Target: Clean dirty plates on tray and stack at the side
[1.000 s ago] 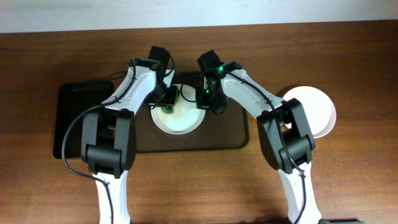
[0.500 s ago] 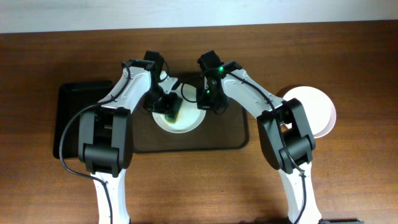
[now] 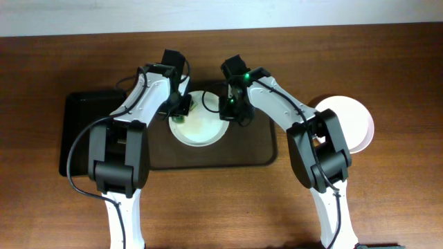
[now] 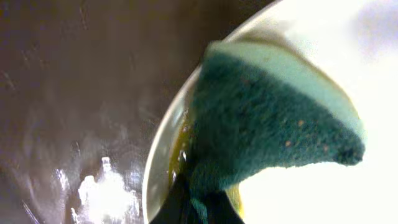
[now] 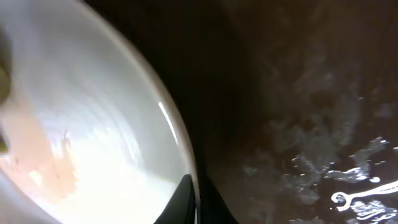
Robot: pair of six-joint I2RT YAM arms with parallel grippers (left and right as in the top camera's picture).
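Overhead, the left jaws squeeze a sponge [image 3: 178,119] on the plate [image 3: 202,130]; the right jaws pinch its rim. Rubbing hard could tug the plate loose.

White arm links [image 3: 277,100], black joints [image 3: 118,155], green light [image 3: 243,76]

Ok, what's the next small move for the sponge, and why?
Probably sweep the sponge rightward toward the middle of the plate: it sits at the left rim, an orange smear shows further in, and the right gripper pinches the opposite rim.
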